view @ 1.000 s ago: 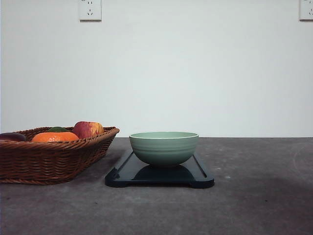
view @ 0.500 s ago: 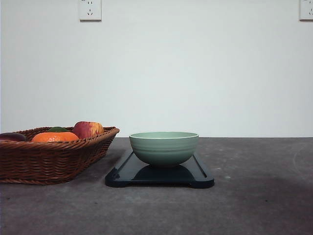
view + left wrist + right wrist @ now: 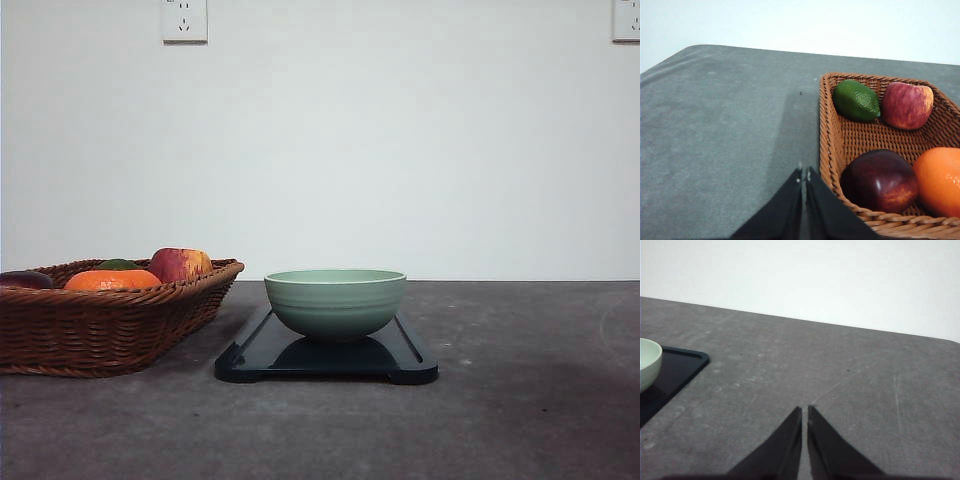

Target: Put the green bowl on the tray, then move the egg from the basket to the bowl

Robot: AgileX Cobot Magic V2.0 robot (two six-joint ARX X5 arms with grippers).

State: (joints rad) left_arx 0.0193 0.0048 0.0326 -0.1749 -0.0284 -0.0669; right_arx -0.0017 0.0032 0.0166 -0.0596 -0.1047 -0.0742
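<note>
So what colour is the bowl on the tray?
Pale sage green bowl with a lighter rim, clearest in the front view.

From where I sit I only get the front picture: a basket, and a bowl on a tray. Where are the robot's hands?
Observer: The left hand is shut and empty, over the table just outside the basket rim.
Operator: And the other one?
Observer: The right hand is shut too, off to the side of the tray that carries the green bowl, touching neither.
Operator: What is the green thing behind the orange?
Observer: A lime, lying next to the apple in the basket's corner.
</note>
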